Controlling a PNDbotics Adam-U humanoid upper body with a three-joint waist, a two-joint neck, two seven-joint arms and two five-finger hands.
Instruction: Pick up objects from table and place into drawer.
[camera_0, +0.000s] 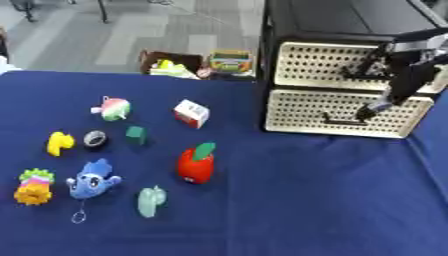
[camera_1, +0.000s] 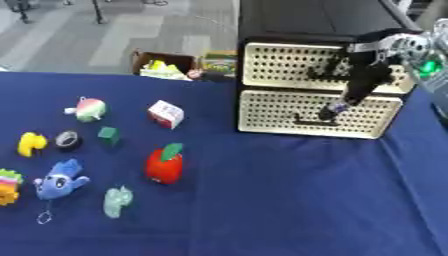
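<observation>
A black cabinet with two cream perforated drawers stands at the table's far right, and both the upper drawer (camera_0: 324, 65) and the lower drawer (camera_0: 306, 112) are closed. My right hand (camera_0: 395, 85) comes in from the upper right. Its fingers slant down in front of the drawers. It holds nothing. Toys lie on the blue table (camera_0: 289, 200) at the left: a red apple (camera_0: 196, 165), a white box (camera_0: 192, 113), a blue plush (camera_0: 92, 181), a pale green toy (camera_0: 150, 201) and a small green block (camera_0: 136, 135). My left hand does not show.
Further left lie a round pink-and-green toy (camera_0: 112, 108), a dark ring (camera_0: 95, 139), a yellow piece (camera_0: 59, 143) and a yellow-and-green stack (camera_0: 34, 187). Beyond the table's far edge sit a cardboard box (camera_0: 171, 62) and a colourful box (camera_0: 230, 61).
</observation>
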